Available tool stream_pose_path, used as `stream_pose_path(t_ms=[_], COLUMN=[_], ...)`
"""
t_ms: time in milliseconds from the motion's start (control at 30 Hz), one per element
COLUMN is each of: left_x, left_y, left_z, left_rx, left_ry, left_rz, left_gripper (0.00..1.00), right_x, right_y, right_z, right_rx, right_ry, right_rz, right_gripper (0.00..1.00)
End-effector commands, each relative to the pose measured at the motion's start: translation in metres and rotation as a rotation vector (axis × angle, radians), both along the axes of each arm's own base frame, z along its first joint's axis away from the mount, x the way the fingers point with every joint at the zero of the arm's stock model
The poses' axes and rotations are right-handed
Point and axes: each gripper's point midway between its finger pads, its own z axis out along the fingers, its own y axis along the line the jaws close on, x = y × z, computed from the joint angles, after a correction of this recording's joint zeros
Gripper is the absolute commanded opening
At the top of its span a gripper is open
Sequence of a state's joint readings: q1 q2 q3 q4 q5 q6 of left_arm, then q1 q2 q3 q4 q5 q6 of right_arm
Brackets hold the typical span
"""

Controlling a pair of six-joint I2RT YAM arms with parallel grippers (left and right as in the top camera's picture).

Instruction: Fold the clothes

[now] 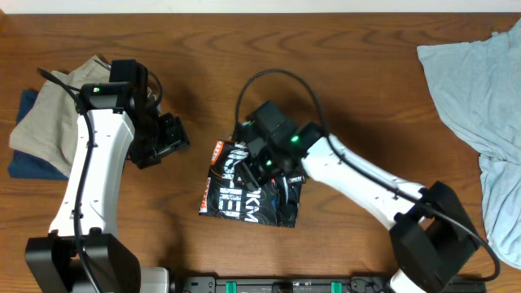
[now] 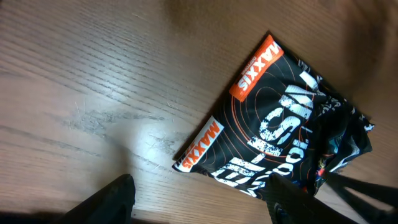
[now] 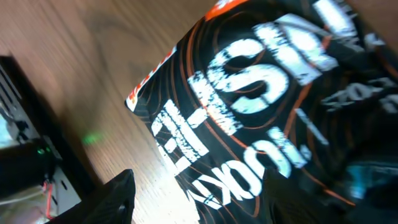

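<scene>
Two grippers, both spread and empty. The jersey lies as a compact folded packet by the middle of the near edge of the table. The right gripper hangs directly over it, probably to press or refold. The left gripper hovers over bare wood on its left-edge side. The packet's right portion looks rumpled, but the right arm covers it overhead and the wrist views blur it.

There is one black jersey, one light-blue shirt and one folded pair of khaki trousers (with one dark blue cloth under it, which makes four fabric pieces all told). Two robot arms are in view, one left arm and one right arm, over one wooden table.
</scene>
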State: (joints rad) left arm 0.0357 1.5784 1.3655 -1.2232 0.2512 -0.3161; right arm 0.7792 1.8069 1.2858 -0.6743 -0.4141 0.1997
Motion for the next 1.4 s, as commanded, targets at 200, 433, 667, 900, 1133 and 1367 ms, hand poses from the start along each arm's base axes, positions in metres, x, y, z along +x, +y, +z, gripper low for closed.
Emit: stream_pose_path(t_ms=[200, 433, 667, 900, 1133, 1367], left_x=[-0.003, -0.003, -0.003, -0.003, -0.003, -0.001], left_y=[0.002, 0.002, 0.002, 0.002, -0.002, -0.009], left_z=[0.0, 0.0, 0.0, 0.0, 0.0, 0.0], left_rx=[0.01, 0.01, 0.01, 0.01, 0.012, 0.013], left_ry=[-0.001, -0.001, -0.001, -0.001, -0.01, -0.021], left_rz=[-0.005, -0.005, -0.005, -0.009, -0.072, -0.097], left_gripper=[0.69, 0.68, 0.69, 0.73, 0.74, 0.75], right_x=[0.016, 0.041, 0.045, 0.051, 0.06, 0.064], right_y=[-0.024, -0.093, -0.128, -0.159, -0.171, -0.18], right_z=[-0.06, -0.069, -0.07, -0.066, -0.034, -0.025], right_rx=[-0.239, -0.509, -0.578, -0.628, -0.597, -0.563], right_ry=[-0.018, -0.075, -0.017, 0.017, -0.058, -0.042], right_rz=[-0.112, -0.35, -0.411, -0.467, -0.449, -0.49], right_gripper=[0.59, 0.56, 0.54, 0.53, 0.56, 0.67])
